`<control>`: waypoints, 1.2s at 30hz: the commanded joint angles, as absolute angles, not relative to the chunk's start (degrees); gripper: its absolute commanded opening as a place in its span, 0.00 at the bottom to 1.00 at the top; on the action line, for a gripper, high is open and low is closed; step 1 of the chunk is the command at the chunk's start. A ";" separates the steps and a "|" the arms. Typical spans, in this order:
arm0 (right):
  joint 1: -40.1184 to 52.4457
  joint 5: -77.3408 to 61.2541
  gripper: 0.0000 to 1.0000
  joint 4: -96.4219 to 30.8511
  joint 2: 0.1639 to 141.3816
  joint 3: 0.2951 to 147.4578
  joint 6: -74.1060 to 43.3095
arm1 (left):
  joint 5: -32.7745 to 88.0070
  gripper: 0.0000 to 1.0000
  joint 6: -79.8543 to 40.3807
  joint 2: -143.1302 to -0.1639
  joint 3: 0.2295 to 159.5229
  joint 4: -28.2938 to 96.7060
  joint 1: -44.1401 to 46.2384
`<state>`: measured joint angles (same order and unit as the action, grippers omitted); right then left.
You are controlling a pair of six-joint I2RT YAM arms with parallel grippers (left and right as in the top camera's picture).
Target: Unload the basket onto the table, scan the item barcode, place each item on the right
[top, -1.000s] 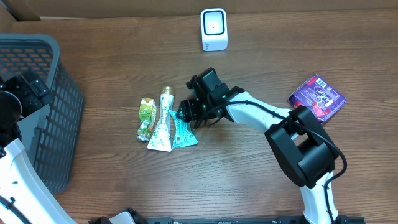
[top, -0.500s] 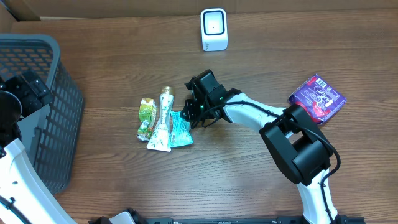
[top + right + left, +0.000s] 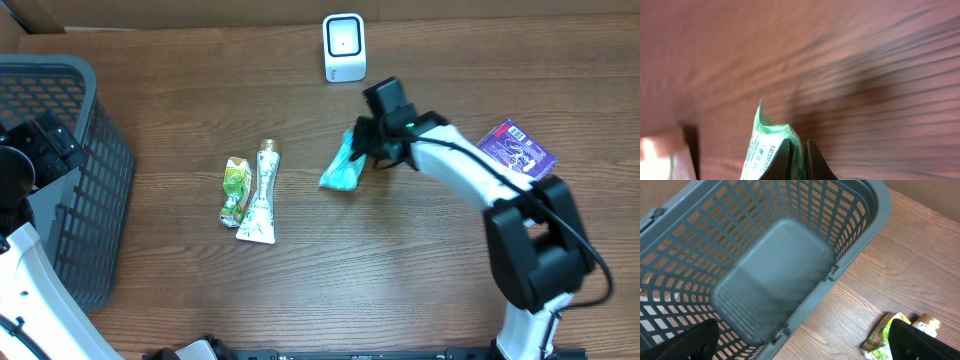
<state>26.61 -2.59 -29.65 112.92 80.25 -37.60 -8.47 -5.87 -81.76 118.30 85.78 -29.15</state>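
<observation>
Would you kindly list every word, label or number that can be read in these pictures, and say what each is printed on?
"FRESHEN", running along the green packet; its end is hidden and the smaller lines beside it are blurred.
Purple packet: print too small to read.
Green pouch and white tube: print too small to read.
White scanner: no text visible.

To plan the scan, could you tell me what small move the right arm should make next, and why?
Probably let go of the green packet, pinched in the right gripper, on the table short of the white scanner; the packet is now clear of the pouch and tube.
</observation>
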 commanded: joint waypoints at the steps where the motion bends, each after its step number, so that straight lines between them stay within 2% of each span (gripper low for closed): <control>1: 27.29 3.68 0.04 -31.73 110.76 80.36 -42.35 | -8.97 0.99 -6.46 -81.76 118.91 85.67 -29.23; 5: 27.29 1.23 0.20 -37.45 110.76 80.36 -38.50 | -8.97 0.99 -6.46 -81.76 118.91 85.67 -29.23; 9: 27.22 -4.34 0.26 -44.16 110.54 80.38 -31.24 | -8.97 1.00 -6.46 -81.76 118.91 85.67 -29.23; 11: 26.87 -4.82 0.34 -47.00 109.95 80.82 -26.52 | -8.97 1.00 -6.46 -81.76 118.91 85.67 -29.23; 12: 26.28 -4.84 0.41 -48.73 109.51 81.69 -23.49 | -8.97 1.00 -6.46 -81.76 118.91 85.67 -29.23; 14: 24.73 -4.86 0.75 -51.86 108.97 84.25 -18.04 | -8.97 1.00 -6.46 -81.76 118.91 85.67 -29.23; 15: 23.62 -5.19 0.86 -53.41 108.81 86.11 -14.13 | -8.97 1.00 -6.46 -81.76 118.91 85.67 -29.23; 16: 22.61 -5.52 0.91 -54.52 108.75 87.70 -10.04 | -8.97 1.00 -6.46 -81.76 118.91 85.67 -29.23; 19: 19.55 -8.51 0.95 -54.13 108.75 90.61 3.62 | -8.97 0.99 -6.46 -81.76 118.91 85.67 -29.23; 22: 16.56 -19.92 0.96 -51.90 109.54 90.78 18.33 | -8.97 0.99 -6.46 -81.76 118.91 85.67 -29.23; 28: 14.06 -29.19 0.93 -49.93 114.74 91.33 26.06 | -8.97 0.99 -6.46 -81.76 118.91 85.67 -29.23; 36: 14.31 -37.71 0.88 -52.66 121.27 92.64 27.57 | -8.97 1.00 -6.46 -81.76 118.91 85.67 -29.23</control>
